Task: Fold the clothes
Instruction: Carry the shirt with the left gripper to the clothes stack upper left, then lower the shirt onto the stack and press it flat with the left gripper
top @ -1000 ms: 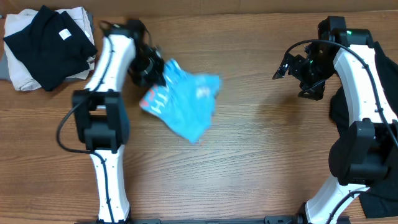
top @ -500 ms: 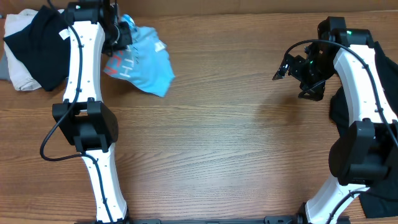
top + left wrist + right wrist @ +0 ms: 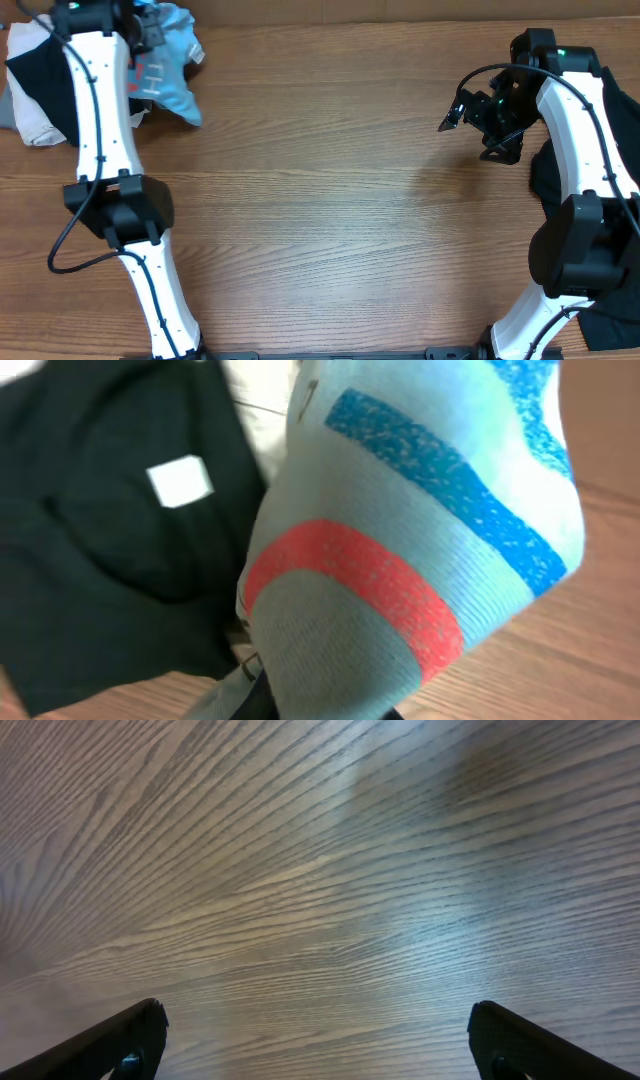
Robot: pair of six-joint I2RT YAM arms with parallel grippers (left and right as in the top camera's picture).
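Observation:
The light blue T-shirt [image 3: 168, 62] hangs bunched at the table's far left corner, partly over a pile of clothes. My left gripper [image 3: 147, 30] is shut on the shirt's upper part. In the left wrist view the shirt [image 3: 400, 530] fills the middle of the frame, showing a curved red mark [image 3: 350, 585] and blue stripes, and it hides the fingers. My right gripper [image 3: 458, 110] hovers over bare wood at the far right, open with nothing between its fingers [image 3: 130, 1038].
A pile of black garments [image 3: 60, 75] on beige cloth [image 3: 30, 128] lies at the far left corner; the top black one carries a white label [image 3: 180, 481]. Another dark garment [image 3: 622, 140] lies behind the right arm at the right edge.
The left arm has carried the blue T-shirt from the middle-left of the table back and left, to beside the pile. The right arm has not moved.

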